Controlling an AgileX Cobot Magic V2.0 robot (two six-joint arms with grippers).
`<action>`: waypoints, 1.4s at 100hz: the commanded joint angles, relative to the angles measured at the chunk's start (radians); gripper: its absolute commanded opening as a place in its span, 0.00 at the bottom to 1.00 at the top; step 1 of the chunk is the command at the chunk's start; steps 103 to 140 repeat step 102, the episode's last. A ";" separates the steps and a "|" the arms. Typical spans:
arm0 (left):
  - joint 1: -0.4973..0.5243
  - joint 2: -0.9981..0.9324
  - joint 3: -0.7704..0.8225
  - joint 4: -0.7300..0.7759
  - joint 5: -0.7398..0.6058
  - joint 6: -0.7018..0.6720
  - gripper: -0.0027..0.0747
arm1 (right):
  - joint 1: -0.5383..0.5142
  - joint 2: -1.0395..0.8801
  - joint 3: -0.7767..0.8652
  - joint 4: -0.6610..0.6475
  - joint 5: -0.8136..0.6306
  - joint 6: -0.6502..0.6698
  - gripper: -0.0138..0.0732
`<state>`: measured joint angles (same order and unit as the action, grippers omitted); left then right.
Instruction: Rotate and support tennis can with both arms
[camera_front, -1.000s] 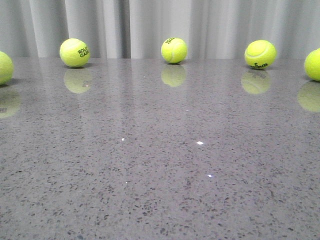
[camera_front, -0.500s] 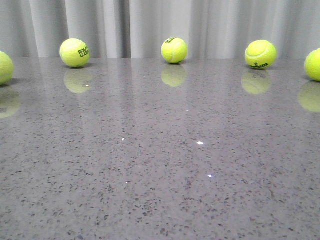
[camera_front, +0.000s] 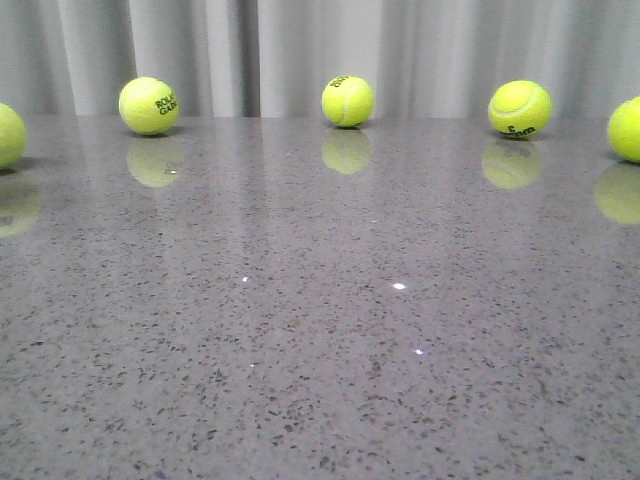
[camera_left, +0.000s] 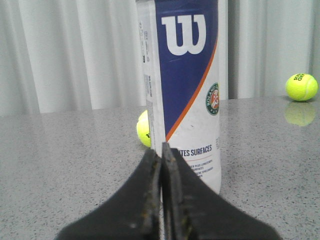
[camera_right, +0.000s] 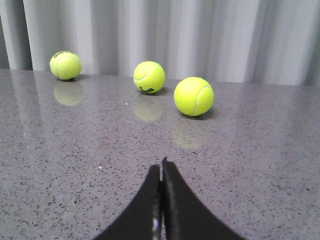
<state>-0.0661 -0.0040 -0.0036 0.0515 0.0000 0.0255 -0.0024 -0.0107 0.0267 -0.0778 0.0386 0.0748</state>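
Right gripper moved down since before: tall clear-plastic Wilson tennis can (camera_left: 186, 95) upright on grey speckled desk (camera_front: 320, 330); black left gripper (camera_left: 161, 155) and right gripper (camera_right: 161, 169) pressed closed, empty.

Tennis can (camera_left: 186, 95) stands upright on the grey speckled worktop (camera_left: 65, 150), seen only in the left wrist view; its top is cut off by the frame edge. Label: navy panel with a white W logo, an orange diagonal stripe, a white lower part printed "SURFACES", a round Roland Garros badge, small print down one side. Left tool (camera_left: 161, 152) is just in front of the can's lower part with its black fingers pressed together, gripping nothing; contact with the can cannot be told. Right tool (camera_right: 161, 170) likewise has fingers together, low over bare worktop, well away from any can.
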 joint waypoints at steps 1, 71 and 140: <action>0.002 -0.040 0.048 -0.010 -0.085 -0.008 0.01 | 0.000 -0.012 -0.003 -0.012 -0.108 0.002 0.08; 0.002 -0.040 0.048 -0.010 -0.085 -0.008 0.01 | 0.000 -0.012 -0.003 -0.012 -0.113 0.002 0.08; 0.002 -0.040 0.048 -0.010 -0.085 -0.008 0.01 | 0.000 -0.012 -0.003 -0.012 -0.113 0.002 0.08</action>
